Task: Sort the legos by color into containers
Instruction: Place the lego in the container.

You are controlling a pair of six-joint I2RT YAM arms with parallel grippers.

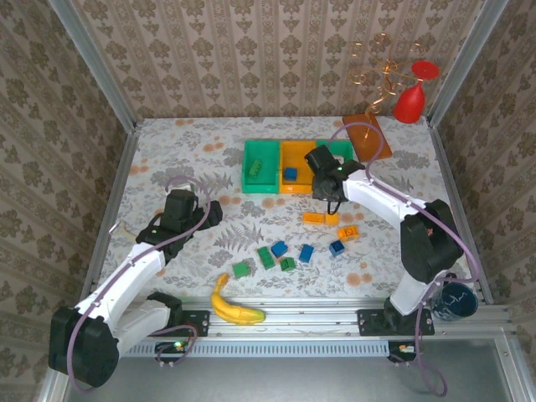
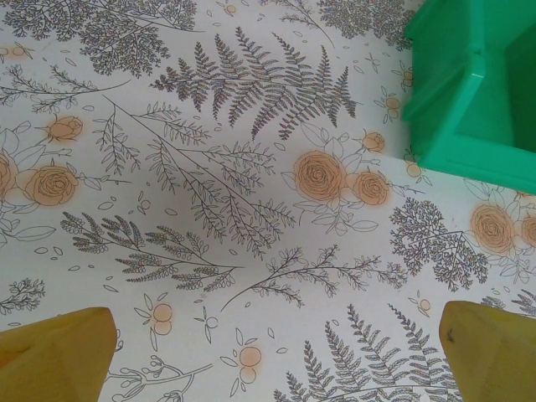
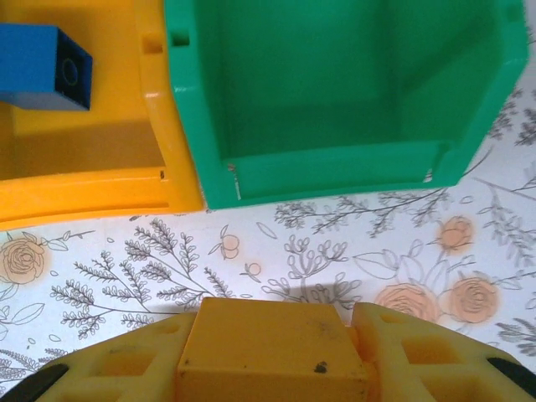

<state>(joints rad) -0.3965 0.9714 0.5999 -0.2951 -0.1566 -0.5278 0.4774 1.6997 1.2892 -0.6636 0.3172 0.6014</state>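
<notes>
right gripper (image 3: 272, 331): jaws are pinching an orange brick (image 3: 270, 356) snugly, hanging just short of the bins' near walls and not over either one yet.
left gripper (image 2: 268, 356): jaws are sitting wide open with nothing in them, just floral counter (image 2: 209, 193) underneath, near a corner of the left green bin (image 2: 469, 92).
where it's going: my guess is the right green bin (image 3: 335, 172). It's looking empty, while the orange bin (image 3: 84, 197) is already holding a blue brick (image 3: 38, 67).
doing it well: I'd be carrying the brick forward until it's fully past the near wall and centred over the floor of the bin before opening up. The shared wall between the two bins is close, so drifting sideways is risking a drop into the wrong one.
right wrist view is giving: the grip itself and the bin insides.
top view is giving: the loose bricks (image 1: 306, 253) waiting on the counter near the banana (image 1: 230, 306), plus a green brick (image 1: 255, 166) sitting in the left green bin.
</notes>
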